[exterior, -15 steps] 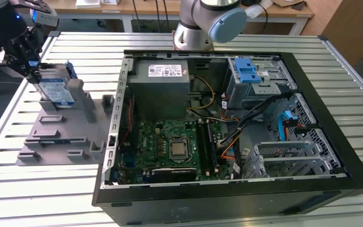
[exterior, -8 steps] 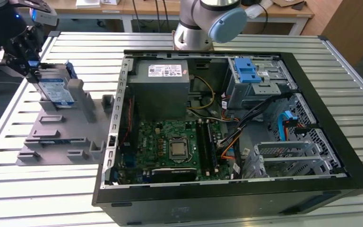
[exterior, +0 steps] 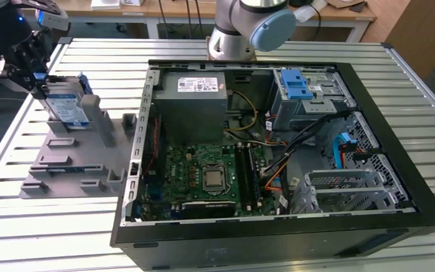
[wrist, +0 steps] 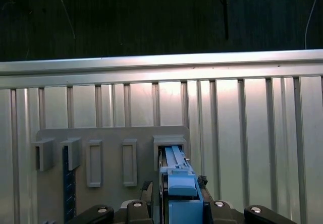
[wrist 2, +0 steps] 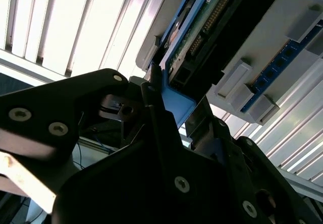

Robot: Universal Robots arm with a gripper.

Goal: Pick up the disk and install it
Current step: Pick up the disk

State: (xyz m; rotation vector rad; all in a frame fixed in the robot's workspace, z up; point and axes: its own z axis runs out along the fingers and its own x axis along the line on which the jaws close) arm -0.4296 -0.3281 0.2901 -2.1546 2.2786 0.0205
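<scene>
We've got the disk (exterior: 65, 105) standing on edge in the fixture (exterior: 66, 164), on the table (exterior: 21, 238) at the exterior view's left. The open computer case (exterior: 278, 243) sits just beside the fixture, to its right, with the arm base (exterior: 229, 39) behind the case.

We get the exterior view from up high, angled down over the table (exterior: 51, 238); both wrist views sit super close, sharing the disk (wrist: 176, 181) and grey holder (wrist: 108, 138).
</scene>
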